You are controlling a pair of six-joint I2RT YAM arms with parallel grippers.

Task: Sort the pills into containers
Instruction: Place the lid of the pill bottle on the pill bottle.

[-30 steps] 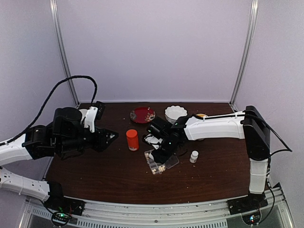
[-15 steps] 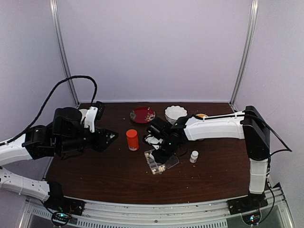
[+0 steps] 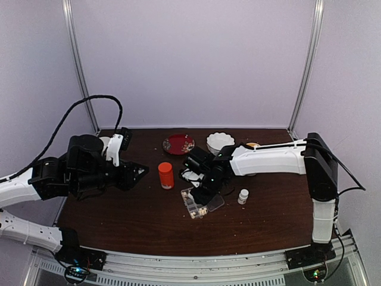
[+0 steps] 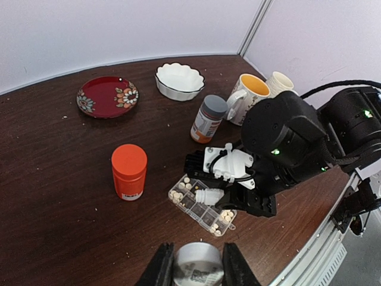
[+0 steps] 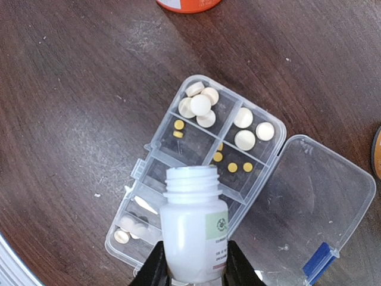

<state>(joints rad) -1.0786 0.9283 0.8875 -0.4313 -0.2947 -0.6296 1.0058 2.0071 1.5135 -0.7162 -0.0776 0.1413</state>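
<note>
The clear pill box [image 5: 156,140] lies open on the dark table, its lid [image 5: 312,199] flat to the right. White pills [image 5: 200,105] and yellow pills [image 5: 178,125] fill several of its cells, the containers. My right gripper [image 5: 193,269] is shut on an uncapped small white bottle [image 5: 193,229], tipped with its mouth over the box's middle cells. From above, the right gripper [image 3: 200,192] hovers right over the pill box [image 3: 195,210]. My left gripper [image 4: 196,251] is shut on a small pale-capped bottle [image 4: 197,265], held well left of the pill box [image 4: 178,192].
An orange-red bottle [image 3: 166,175] stands left of the box. A small white bottle [image 3: 243,196] stands to its right. A grey-capped bottle [image 4: 208,119], two mugs [image 4: 253,95], a white bowl [image 3: 220,142] and a red plate [image 3: 178,143] sit farther back.
</note>
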